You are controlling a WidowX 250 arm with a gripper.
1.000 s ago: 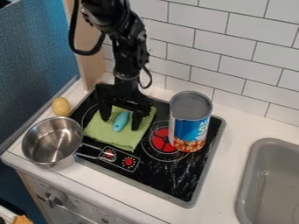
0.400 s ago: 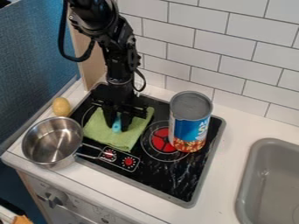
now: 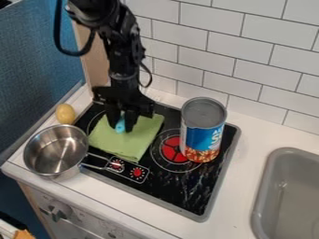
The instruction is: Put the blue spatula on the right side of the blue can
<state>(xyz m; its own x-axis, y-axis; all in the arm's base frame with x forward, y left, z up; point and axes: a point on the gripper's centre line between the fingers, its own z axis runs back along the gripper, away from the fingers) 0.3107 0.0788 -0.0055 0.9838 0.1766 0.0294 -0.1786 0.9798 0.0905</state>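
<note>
Our gripper, jaws nearly together, pinches the blue spatula over the green cloth. We see the blue can farther right.

The place is a small kitchen setup, most likely a toy one, shown by a flat black stovetop with red round burner markings and printed red control dials, set into a white countertop. A grey rounded-corner sink basin lies beside it, glossy white rectangular wall tiles rise behind, and a grey knob juts from the white cabinet front.
</note>
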